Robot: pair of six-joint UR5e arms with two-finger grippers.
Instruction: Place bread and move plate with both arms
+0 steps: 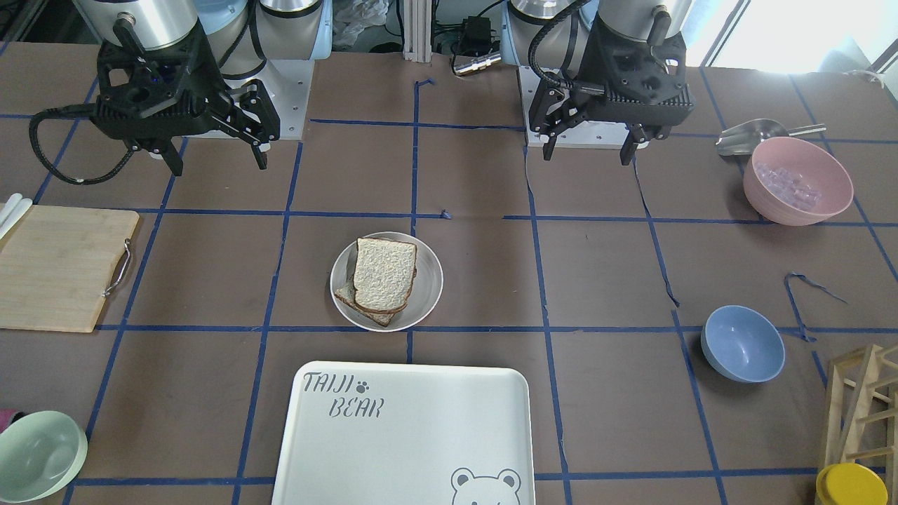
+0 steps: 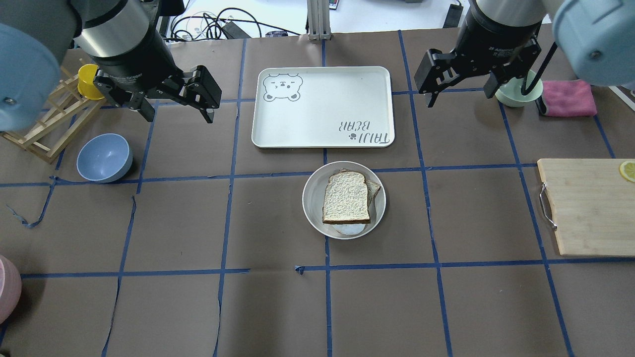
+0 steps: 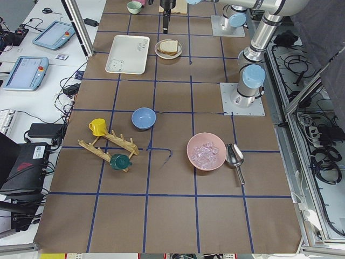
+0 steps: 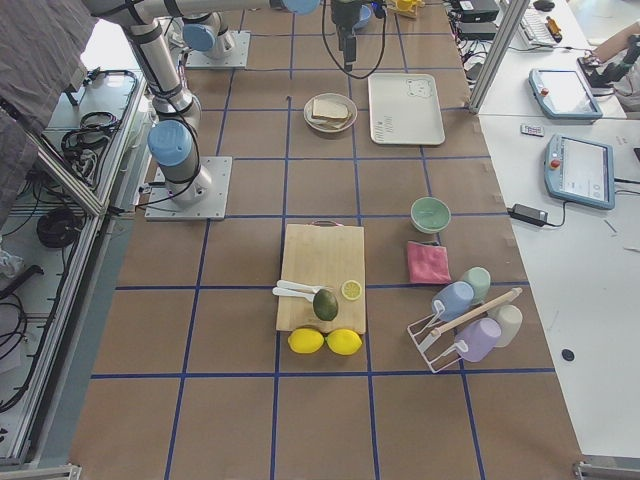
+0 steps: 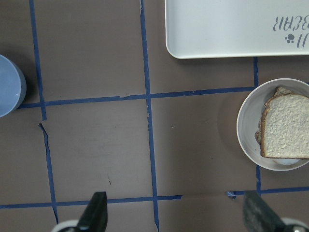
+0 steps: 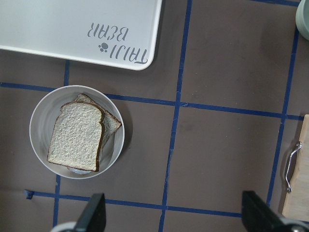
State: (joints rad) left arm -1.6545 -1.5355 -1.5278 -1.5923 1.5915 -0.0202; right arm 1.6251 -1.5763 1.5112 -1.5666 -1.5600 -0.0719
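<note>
Two end effectors are hanging released above the surface [image 2: 446,223]: left end effector [image 2: 180,118] at upper left of frame, right end effector [image 2: 461,96] at upper right. The bread [image 2: 346,197] is lying atop a tanner slice [image 2: 375,190] on the plate [image 2: 313,198] at centre.

Pretty standard look here: the left arm [image 3: 264,32] and right arm [image 4: 160,65] are both silver tubes with light-blue caps on the joints. Each sits on a white square base plate [image 3: 229,108]. The left gripper [image 2: 180,118] and right gripper [image 2: 459,99] are chunky matte black with vented housings. There's white lettering on the collars, and a ribbed black cable [image 1: 63,111] loops off the wrist.
</note>
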